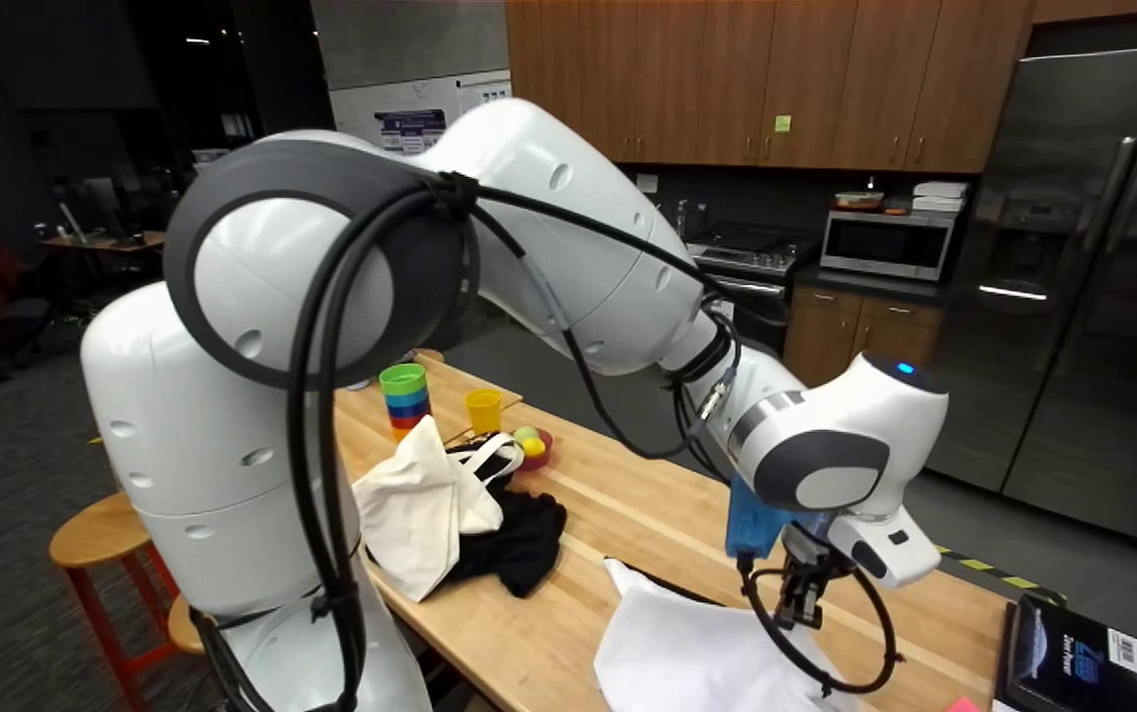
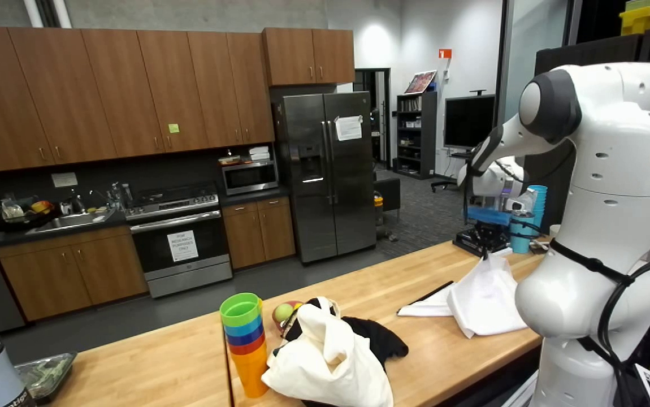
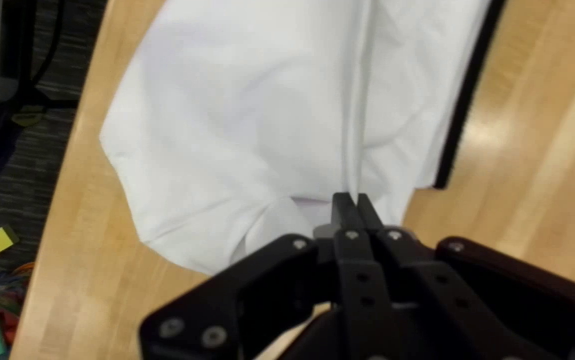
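Just below the middle of the wrist view, we find the black tool [image 3: 351, 196], its jaws pressed together on a raised fold of white cloth [image 3: 247, 115]. The cloth spreads, creased, over a pale wooden worktop [image 3: 537, 165], near one long edge, and a black strip [image 3: 467, 100] runs along one side of the cloth. In an exterior view, we see it rise from the worktop to a peak [image 2: 490, 270] right under the tool. Above, a white robot arm [image 1: 618, 292] reaches over the worktop. Toward one end of the worktop, apart from the cloth, lies a black box [image 1: 1083, 653]. On the cloth's other side, we make out a cream tote bag [image 1: 420, 524] slumped against black fabric [image 1: 519, 536]. Just beside them sits a red bowl [image 1: 540, 462] with round items [image 1: 533, 447] in yellow and green. Next come a yellow cup [image 1: 483, 410] and, farther along, a stack of coloured cups [image 1: 405, 396], green at the top. Across the room, we see a stove [image 2: 212, 240] with a paper sheet [image 2: 182, 246] on its door, a microwave [image 2: 250, 178], a dark steel refrigerator [image 2: 313, 198] and brown wooden cabinets [image 2: 87, 96].
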Available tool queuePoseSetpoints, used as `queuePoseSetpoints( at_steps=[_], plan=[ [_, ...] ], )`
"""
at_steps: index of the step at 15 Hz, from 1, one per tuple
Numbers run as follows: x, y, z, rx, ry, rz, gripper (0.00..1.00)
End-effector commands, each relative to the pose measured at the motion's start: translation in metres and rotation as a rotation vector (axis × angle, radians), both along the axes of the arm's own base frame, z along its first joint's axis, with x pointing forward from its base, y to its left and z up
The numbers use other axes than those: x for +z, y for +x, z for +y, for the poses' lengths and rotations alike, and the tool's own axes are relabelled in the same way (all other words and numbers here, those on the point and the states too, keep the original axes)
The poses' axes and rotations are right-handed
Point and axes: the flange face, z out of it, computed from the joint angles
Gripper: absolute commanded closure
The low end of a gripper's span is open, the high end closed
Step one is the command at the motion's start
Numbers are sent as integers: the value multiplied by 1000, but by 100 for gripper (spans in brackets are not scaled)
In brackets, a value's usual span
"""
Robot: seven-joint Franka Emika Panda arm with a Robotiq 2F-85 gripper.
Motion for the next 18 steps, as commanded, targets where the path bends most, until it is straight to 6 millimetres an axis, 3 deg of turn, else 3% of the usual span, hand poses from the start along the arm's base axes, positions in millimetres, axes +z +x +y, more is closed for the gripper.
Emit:
queuePoseSetpoints(
  at_steps=[1,11,18],
  plan=[
    [73,17,-23,-52,-15,-136,100],
    [239,61,-51,-121,-103,-442,100],
    [325,98,-28,-151,-115,-604,100]
  ],
)
